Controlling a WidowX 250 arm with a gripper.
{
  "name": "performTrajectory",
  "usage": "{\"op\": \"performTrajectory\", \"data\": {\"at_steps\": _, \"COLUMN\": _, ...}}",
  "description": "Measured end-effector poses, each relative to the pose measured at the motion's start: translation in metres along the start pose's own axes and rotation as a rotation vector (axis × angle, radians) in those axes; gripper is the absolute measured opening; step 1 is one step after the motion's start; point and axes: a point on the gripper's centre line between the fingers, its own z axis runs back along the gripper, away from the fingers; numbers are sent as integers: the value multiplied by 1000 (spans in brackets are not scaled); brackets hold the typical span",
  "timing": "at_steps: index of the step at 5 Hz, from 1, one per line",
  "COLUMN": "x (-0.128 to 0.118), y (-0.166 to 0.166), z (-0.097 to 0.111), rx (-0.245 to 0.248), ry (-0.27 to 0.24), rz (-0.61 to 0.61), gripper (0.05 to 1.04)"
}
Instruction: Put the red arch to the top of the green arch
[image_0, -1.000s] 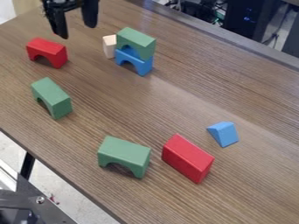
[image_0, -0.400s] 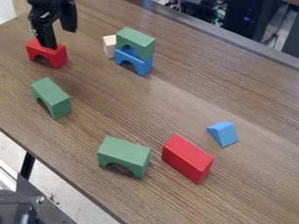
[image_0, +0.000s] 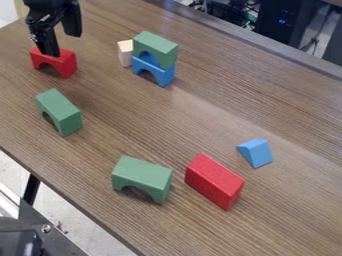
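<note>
Wood-grain desk (image_0: 200, 110), red arch (image_0: 61, 62) near its upper-left edge, directly below the jaws (image_0: 62, 45). Jaws are spread, empty, and look set crosswise to its long axis.

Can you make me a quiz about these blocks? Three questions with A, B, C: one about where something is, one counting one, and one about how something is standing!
1. Where is the blue arch?
A. under a green arch
B. on the floor
C. inside a box

2. How many green arches are there?
A. two
B. three
C. four

3. How is the red arch set?
A. upside down
B. lying on its side
C. standing on its feet

Answers:
1. A: a green arch sits on top of it.
2. B: one is stacked up, and two stand on the table.
3. C: its opening faces down.
</note>
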Motion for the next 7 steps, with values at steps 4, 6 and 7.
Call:
{"op": "performTrajectory", "data": {"at_steps": 4, "x": 24, "y": 3, "z": -9, "rx": 35, "ry": -10, "rz": -12, "gripper": 998}}
{"op": "performTrajectory", "data": {"at_steps": 6, "x": 29, "y": 6, "z": -21, "rx": 63, "ry": -34, "rz": -33, "gripper": 964}}
{"op": "performTrajectory", "data": {"at_steps": 7, "x": 27, "y": 9, "z": -27, "rx": 60, "ry": -32, "rz": -33, "gripper": 678}}
